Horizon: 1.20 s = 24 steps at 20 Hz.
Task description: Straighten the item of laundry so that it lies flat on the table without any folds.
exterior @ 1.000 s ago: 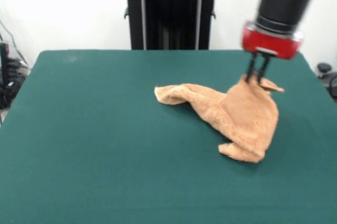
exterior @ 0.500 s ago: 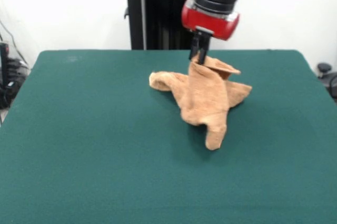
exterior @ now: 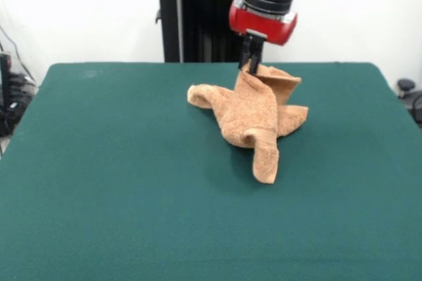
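Nearest the lower frame, bare green surface [exterior: 99,215]. At centre, orange towel [exterior: 254,116] bunched and draped, one narrow flap hanging toward lower centre, another corner trailing left, a third right. Directly above, tool [exterior: 250,64] clamped on the raised top edge. Pinched corner hidden behind folds; woven bands not discernible; underside layers unseen

Orange-tan towel [exterior: 254,113], crumpled and folded, one corner lifted at 12 o'clock, flaps trailing toward 9, 3 and 6, on green table [exterior: 99,182].
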Motion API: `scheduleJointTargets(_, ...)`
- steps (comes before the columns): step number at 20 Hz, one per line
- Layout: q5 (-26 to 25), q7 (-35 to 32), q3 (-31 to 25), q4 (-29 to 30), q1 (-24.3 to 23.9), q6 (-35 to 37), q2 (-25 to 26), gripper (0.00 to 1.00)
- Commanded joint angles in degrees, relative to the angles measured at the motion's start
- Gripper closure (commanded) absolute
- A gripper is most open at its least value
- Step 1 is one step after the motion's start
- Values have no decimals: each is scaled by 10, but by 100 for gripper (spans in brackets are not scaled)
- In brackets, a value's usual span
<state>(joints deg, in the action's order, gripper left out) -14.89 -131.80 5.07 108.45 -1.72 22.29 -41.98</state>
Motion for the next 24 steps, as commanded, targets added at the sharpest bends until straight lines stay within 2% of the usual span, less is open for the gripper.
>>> scheduleJointTargets(1,3,-54,-37,69,21,-16,31,100)
scheduleJointTargets(8,38,-88,-46,46,51,-11,54,100)
scheduleJointTargets(12,83,-122,-51,28,85,4,67,100)
scheduleJointTargets(19,169,-174,-24,-28,169,32,101,100)
scheduleJointTargets(24,220,-183,-4,-58,212,39,125,100)
